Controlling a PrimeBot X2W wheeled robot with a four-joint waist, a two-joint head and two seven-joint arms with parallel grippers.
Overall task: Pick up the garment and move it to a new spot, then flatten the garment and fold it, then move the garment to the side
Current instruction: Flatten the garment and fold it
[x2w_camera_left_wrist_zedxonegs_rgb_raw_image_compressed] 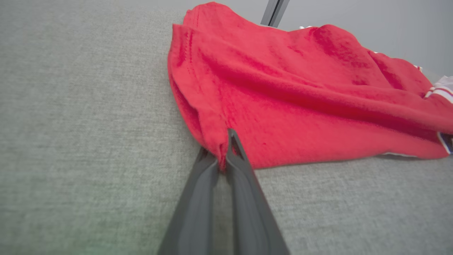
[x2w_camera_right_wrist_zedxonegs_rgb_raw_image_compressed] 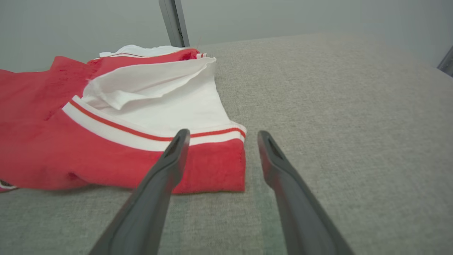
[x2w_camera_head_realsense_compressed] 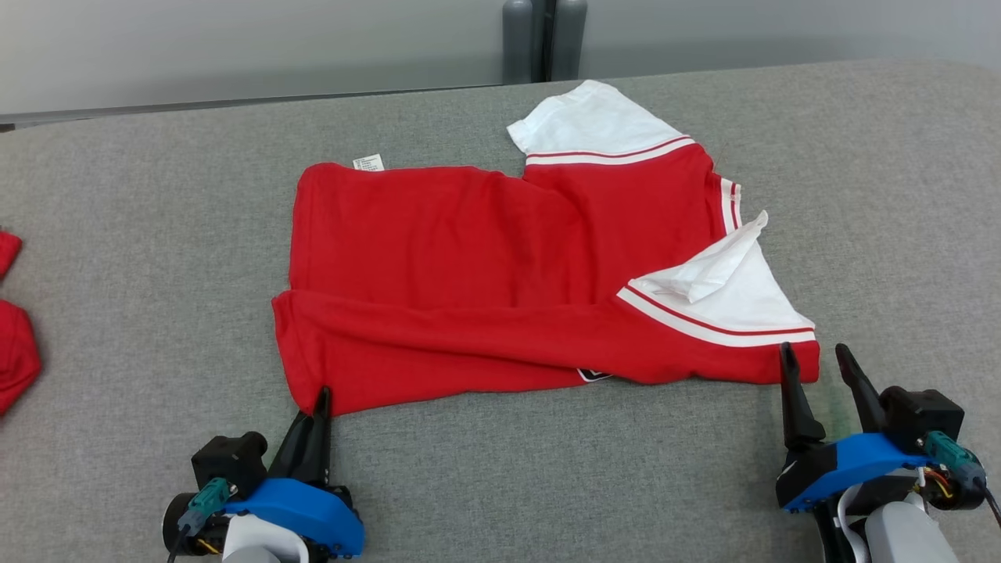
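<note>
1. The shirt [x2w_camera_head_realsense_compressed: 469, 258] lies about mid-table [x2w_camera_head_realsense_compressed: 156, 313], spread sideways, with its hem toward the left edge and its white sleeves toward the right edge. Its near long side looks already turned over in a band
2. The left gripper [x2w_camera_head_realsense_compressed: 322, 399] sits low at the shirt's near left corner. Its fingers are pressed together with a nip of red cloth caught between the tips
3. The right gripper [x2w_camera_head_realsense_compressed: 813, 356] stands at the near right corner with its fingers spread wide, gripping nothing. One finger lies over the red cloth and the other over bare table just beside the shirt's edge
4. I judge the fold to be the step in hand. The shirt is flat enough, and the two near corners are being taken for the next fold
5. Next, the right fingers must close on their corner with every layer between them. Then both arms should lift level and carry the near side toward the far edge, keeping the cloth taut between them
6. The near sleeve [x2w_camera_head_realsense_compressed: 735, 289] has a loose, puckered flap that may bunch as the side goes over. More red cloth [x2w_camera_head_realsense_compressed: 12, 352] lies at the left edge, well apart
</note>
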